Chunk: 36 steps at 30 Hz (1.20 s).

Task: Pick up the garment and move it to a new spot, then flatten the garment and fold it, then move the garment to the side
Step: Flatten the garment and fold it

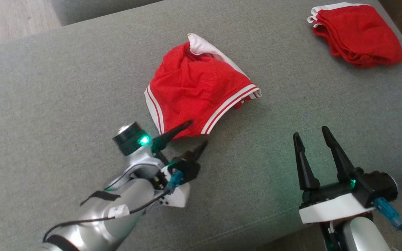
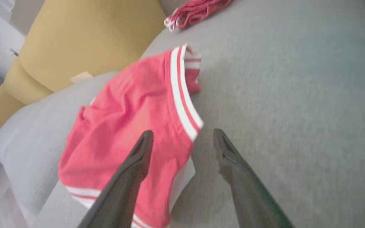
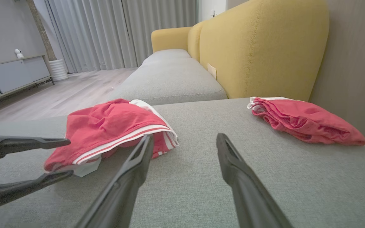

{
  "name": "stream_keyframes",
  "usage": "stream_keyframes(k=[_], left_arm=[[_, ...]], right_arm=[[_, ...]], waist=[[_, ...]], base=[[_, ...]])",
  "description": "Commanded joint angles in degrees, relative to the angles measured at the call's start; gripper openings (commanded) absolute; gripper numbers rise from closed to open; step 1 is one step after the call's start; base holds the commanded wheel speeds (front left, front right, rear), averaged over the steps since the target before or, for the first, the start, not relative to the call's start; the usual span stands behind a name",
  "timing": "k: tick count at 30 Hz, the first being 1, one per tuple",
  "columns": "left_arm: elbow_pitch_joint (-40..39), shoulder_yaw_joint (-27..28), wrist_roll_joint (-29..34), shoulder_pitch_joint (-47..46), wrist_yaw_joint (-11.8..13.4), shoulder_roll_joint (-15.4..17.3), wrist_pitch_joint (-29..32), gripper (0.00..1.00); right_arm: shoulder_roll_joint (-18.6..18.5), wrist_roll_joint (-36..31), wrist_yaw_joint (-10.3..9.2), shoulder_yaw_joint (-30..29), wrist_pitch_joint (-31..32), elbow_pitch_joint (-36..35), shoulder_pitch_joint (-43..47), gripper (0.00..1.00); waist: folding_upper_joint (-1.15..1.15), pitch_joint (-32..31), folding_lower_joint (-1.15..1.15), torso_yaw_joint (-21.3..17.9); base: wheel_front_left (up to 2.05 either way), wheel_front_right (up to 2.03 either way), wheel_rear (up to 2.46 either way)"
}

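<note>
My left tool stood released, jaws spread, one finger over the near striped hem of the crumpled red shorts, the other just beside it. The shorts lay mid-cushion on the grey sofa, stretching up and away from that tool. My right tool, likewise released and empty, sat well apart, farther off.

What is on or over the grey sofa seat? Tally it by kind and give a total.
Red garments: 2, the crumpled garment and the folded garment
Pincers: 2, the left pincer and the right pincer, both open
Total: 4
</note>
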Motion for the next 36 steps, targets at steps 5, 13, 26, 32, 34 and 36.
stream_keyframes(k=[5, 13, 26, 32, 34, 36], left_arm=[[5.5, 0.0, 0.0, -5.5, 0.8, 0.3, -0.3, 1.00], [7.5, -1.8, 0.8, -9.1, 3.6, -0.2, -0.3, 1.00], [-0.6, -5.3, -3.1, -11.5, 1.5, -0.5, -0.3, 0.00], [-2.8, 1.6, -12.9, -15.5, -4.1, -3.6, -0.3, 0.00], [-1.9, 5.2, -16.9, -18.1, -6.3, -5.0, -0.3, 0.00], [-0.3, 8.2, -20.1, -21.6, -7.7, -6.2, -0.3, 0.00]], right_arm=[[-0.1, 0.4, -0.05, 1.5, -0.6, -1.5, -2.1, 1.00], [-0.1, 0.3, -0.05, 1.8, -0.6, -1.4, -3.1, 1.00], [-0.1, 1.1, -0.05, 2.7, -0.6, -0.1, -2.1, 1.00], [-0.1, 2.3, -0.05, 3.1, -0.6, 0.1, -1.0, 1.00], [-0.1, 2.8, -0.05, 3.3, -0.6, 0.2, -0.6, 1.00], [-0.1, 3.3, -0.05, 3.7, -0.6, 0.3, -0.1, 1.00]], waist=[[0.00, 1.1, 0.00, -0.4], [0.00, 2.4, 0.00, -1.0], [0.00, -2.4, 0.00, -2.3], [0.00, -5.9, 0.00, -4.2], [0.00, -6.8, 0.00, -4.9], [0.00, -7.6, 0.00, -5.6]], base=[[0.00, 0.00, 0.00], [0.00, 0.00, 0.00], [0.00, 0.00, 0.00], [0.00, 0.00, 0.00], [0.00, 0.00, 0.00], [0.00, 0.00, 0.00]])
